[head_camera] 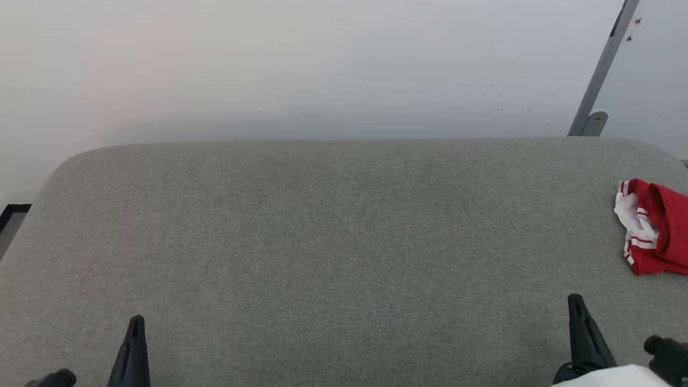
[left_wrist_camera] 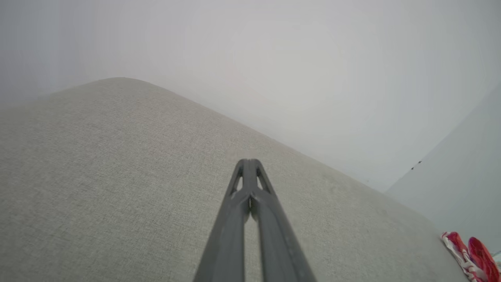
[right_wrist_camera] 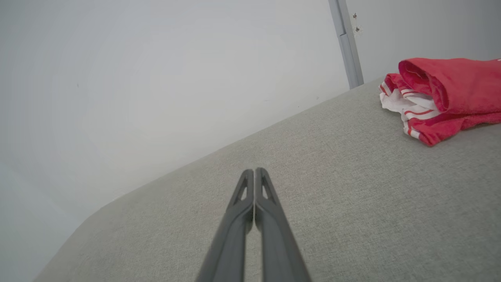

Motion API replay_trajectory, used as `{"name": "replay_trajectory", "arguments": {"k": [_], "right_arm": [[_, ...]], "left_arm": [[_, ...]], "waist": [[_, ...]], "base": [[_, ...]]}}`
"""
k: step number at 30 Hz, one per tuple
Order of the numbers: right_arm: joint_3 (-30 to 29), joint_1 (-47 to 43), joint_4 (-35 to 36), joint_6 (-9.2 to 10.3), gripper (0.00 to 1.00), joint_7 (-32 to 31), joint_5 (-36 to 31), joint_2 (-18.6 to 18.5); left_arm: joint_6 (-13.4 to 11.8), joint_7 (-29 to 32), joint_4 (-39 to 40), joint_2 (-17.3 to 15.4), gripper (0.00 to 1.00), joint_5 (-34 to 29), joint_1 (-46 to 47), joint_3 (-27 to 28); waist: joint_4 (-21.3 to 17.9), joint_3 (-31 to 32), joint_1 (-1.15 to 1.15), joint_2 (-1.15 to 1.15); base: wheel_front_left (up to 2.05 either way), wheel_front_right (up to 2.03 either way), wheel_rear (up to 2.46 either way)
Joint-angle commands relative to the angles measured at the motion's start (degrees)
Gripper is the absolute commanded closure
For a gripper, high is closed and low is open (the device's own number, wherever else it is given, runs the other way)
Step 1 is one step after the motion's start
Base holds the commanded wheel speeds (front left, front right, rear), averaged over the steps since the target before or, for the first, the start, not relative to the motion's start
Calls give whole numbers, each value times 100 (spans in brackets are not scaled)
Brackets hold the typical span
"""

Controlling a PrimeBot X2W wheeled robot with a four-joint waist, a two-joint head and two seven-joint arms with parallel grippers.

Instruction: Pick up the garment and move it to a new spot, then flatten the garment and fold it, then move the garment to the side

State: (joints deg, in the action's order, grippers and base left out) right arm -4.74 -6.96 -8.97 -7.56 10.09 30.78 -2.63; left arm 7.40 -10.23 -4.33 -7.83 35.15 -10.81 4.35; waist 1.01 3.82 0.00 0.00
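Watching the garment sit bunched at the far right of the frame, near the end of the worktop, with left gripper and right gripper both closed on nothing, I judge a careless nudge could slide the thin fabric off.

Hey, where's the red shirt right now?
In the head view the shirt lies bunched on the right end of the grey cushion, ahead and to the right of the right gripper.
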Motion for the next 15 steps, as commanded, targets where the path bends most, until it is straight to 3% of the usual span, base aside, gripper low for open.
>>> {"name": "replay_trajectory", "arguments": {"k": [1,15], "right_arm": [[-19,194,60,2,100,-63,271,-21],[-52,426,-49,4,100,-381,1438,-24]], "left_arm": [[3,58,32,-34,100,247,193,37],[4,370,-163,60,100,1348,503,62]], "waist": [[-2,-7,0,0],[-15,-59,0,0]], "base": [[0,0,0],[0,0,0]]}}
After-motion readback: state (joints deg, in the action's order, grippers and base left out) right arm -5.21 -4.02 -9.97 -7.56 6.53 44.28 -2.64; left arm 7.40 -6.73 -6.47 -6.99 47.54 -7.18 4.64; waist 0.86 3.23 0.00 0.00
